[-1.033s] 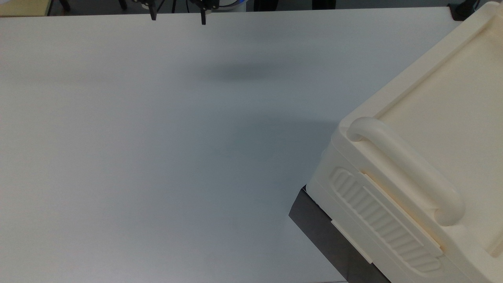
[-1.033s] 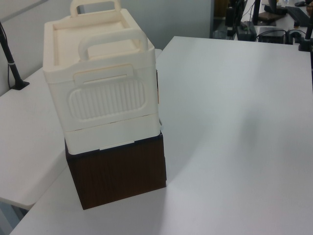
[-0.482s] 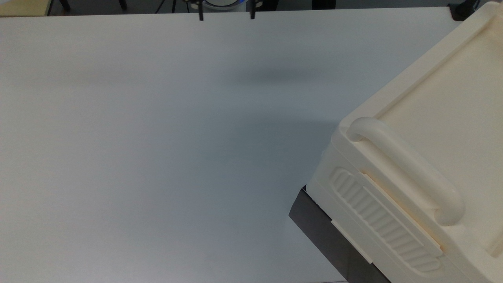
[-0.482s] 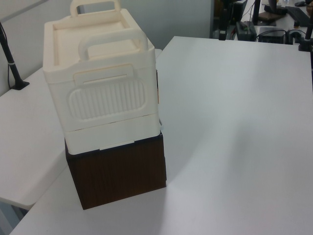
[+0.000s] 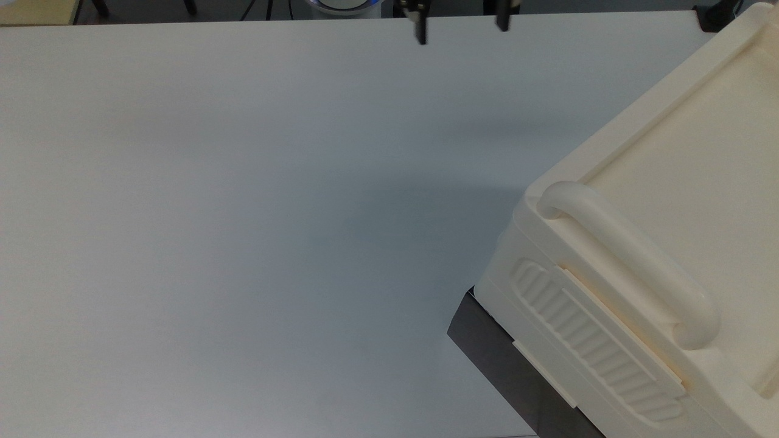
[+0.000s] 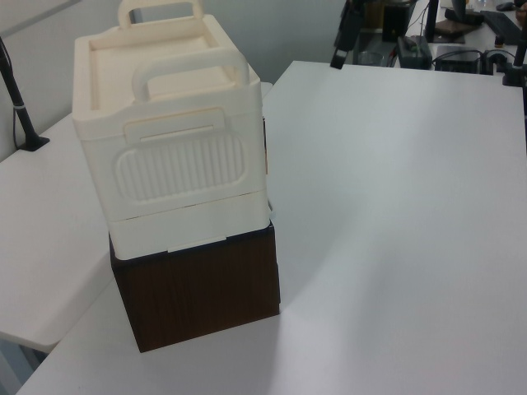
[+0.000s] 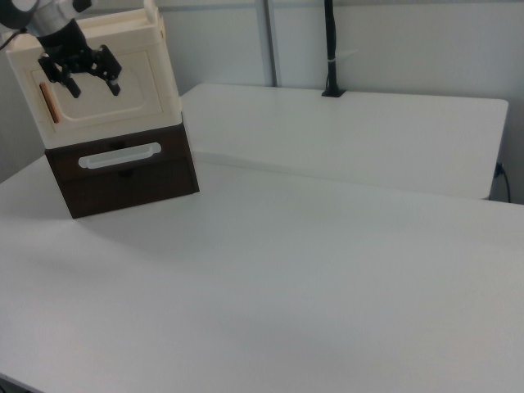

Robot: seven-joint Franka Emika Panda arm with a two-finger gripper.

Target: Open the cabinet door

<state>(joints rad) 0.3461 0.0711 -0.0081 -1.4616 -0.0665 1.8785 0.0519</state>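
Observation:
The cabinet (image 5: 669, 243) is a cream box with a thick top handle (image 5: 633, 261) and a ribbed oval side panel (image 6: 181, 169), standing on a dark brown base (image 6: 198, 296). In the right view the cabinet door (image 7: 139, 90) faces the camera, shut, with a recessed inset and an orange-brown strip (image 7: 51, 102) on its left end. My gripper (image 7: 94, 84) hangs open and empty in front of the door's upper left part. In the top view the gripper (image 5: 461, 27) is over the table's far edge, well apart from the cabinet and to its left. The left view has one dark finger (image 6: 338, 58) at the table's far end.
The dark base has a drawer front with a white bar handle (image 7: 119, 155). A white table (image 5: 243, 213) spreads wide in front of the cabinet. A second white table adjoins it, with a black clamped pole (image 7: 330, 49). Office gear (image 6: 461, 33) stands beyond the table's far end.
The gripper has travelled along the table's far edge to the top view's right, nearer the cabinet, still open. The cabinet has not moved.

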